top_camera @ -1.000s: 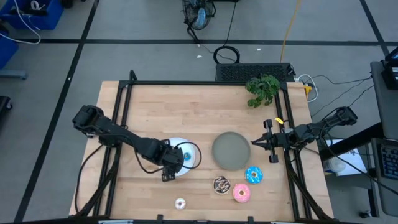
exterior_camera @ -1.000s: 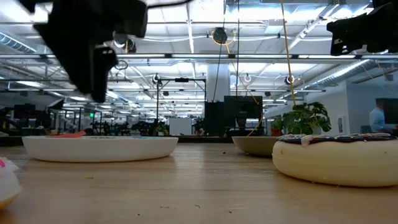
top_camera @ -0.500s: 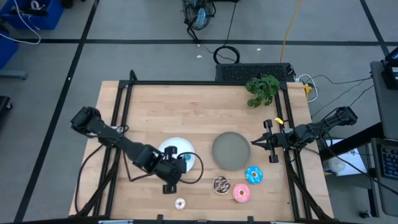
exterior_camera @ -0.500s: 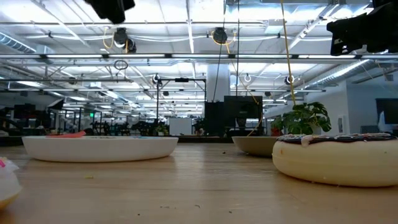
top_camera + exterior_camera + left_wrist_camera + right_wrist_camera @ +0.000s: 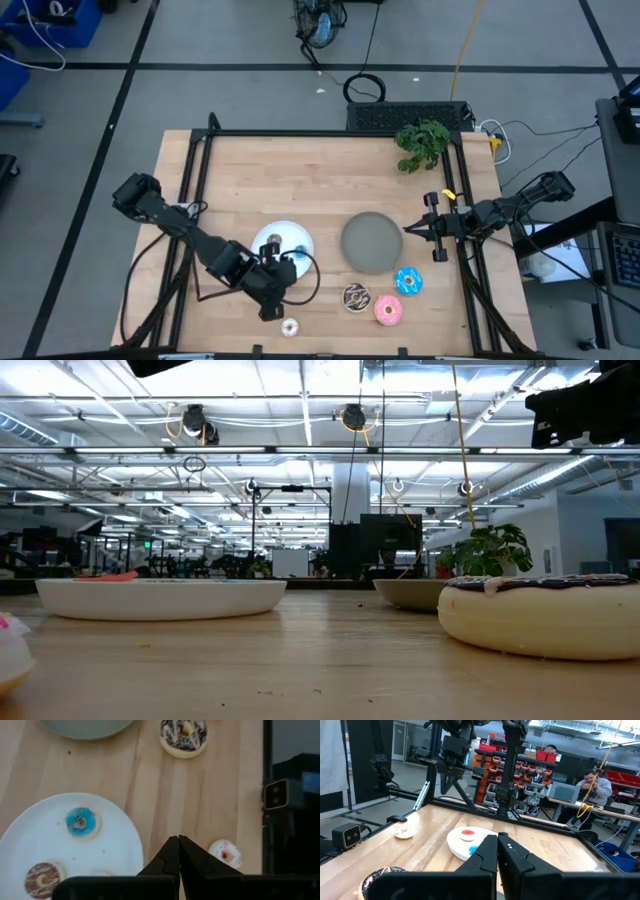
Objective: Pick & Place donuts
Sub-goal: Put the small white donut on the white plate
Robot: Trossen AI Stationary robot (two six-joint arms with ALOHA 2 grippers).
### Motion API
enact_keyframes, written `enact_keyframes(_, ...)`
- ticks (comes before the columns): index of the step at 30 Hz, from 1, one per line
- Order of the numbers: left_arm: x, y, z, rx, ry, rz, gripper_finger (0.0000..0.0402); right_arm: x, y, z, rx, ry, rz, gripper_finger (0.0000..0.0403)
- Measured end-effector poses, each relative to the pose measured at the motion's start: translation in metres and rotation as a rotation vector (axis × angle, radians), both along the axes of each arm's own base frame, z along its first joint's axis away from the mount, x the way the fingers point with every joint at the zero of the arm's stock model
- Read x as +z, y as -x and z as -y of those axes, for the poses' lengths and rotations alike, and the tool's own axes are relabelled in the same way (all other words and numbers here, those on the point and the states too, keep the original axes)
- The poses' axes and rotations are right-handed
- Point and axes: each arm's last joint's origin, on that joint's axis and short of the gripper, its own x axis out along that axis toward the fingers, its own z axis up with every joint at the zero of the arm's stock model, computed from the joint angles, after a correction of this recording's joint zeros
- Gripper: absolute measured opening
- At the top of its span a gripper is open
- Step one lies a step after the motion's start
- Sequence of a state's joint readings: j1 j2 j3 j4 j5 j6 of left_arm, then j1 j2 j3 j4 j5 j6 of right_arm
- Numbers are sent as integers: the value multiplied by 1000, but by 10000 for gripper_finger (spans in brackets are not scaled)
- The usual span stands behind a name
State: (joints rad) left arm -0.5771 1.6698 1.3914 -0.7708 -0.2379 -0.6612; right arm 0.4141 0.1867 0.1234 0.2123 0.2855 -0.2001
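Three donuts, mini blue (image 5: pixel 81 822), mini brown and mini red, are lying on our white plate (image 5: pixel 120 850); the left gripper (image 5: pixel 178 846), fingers pressed together, has pulled back toward the pink-white mini donut (image 5: pixel 224 853).

Wooden table (image 5: pixel 250 170): white plate (image 5: pixel 283 236), grey plate (image 5: pixel 371 241), donuts (image 5: pixel 388 310).

The left gripper (image 5: pixel 282 297) has been moved off the white plate (image 5: pixel 268 239) toward the table's front edge. It has been brought closer to the pink-white mini donut (image 5: pixel 290 327).
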Motion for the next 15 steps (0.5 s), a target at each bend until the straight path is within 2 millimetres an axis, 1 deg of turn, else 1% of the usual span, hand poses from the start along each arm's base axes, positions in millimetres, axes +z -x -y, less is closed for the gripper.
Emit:
enact_keyframes(3, -4, -3, 9, -40, 10, 28, 5, 0, 0, 0, -1, 1, 0, 0)
enact_keyframes(6, -11, -8, 19, -75, 36, 28, 4, 0, 0, 0, 0, -3, 0, 0)
enact_keyframes(9, -27, -14, 28, -71, 75, -59, 6, 0, 0, 0, 0, -4, -2, 0)
enact_keyframes(11, -37, -22, 36, -83, 95, -107, 4, -1, 0, 0, 0, -1, -7, 0)
enact_keyframes(13, -44, -29, 44, -118, 85, -144, 3, -1, -1, 0, -1, -1, -9, 0)
enact_keyframes(15, -45, -36, 53, -172, 68, -155, 5, -1, -1, 0, 0, 0, -11, 0)
